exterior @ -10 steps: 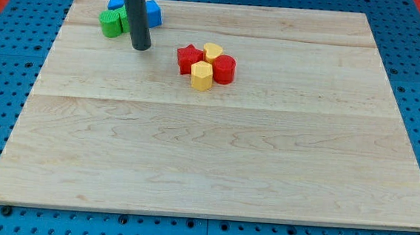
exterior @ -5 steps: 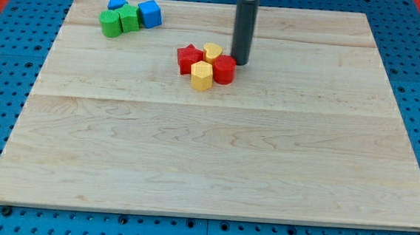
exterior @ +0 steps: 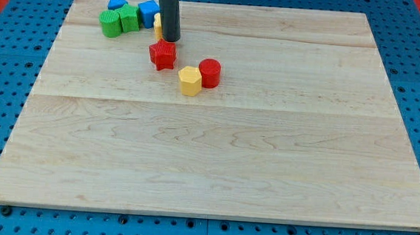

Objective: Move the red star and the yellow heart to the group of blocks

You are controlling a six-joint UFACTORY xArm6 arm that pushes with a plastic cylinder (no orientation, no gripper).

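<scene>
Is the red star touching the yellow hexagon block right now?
Apart. The camera view shows bare board between the red star and the yellow hexagon block.

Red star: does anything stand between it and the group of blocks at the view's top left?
Nothing visible blocks it. The red star lies just below my tip, bare board separating it from the green and blue blocks. The yellow heart, mostly hidden behind the rod, sits beside the group.

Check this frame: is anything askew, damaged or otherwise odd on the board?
Nothing looks damaged or spilled. The only oddity: the yellow heart is mostly hidden behind my rod, just a sliver showing beside my tip, near the blue cube. The red star lies flat just below my tip.
</scene>
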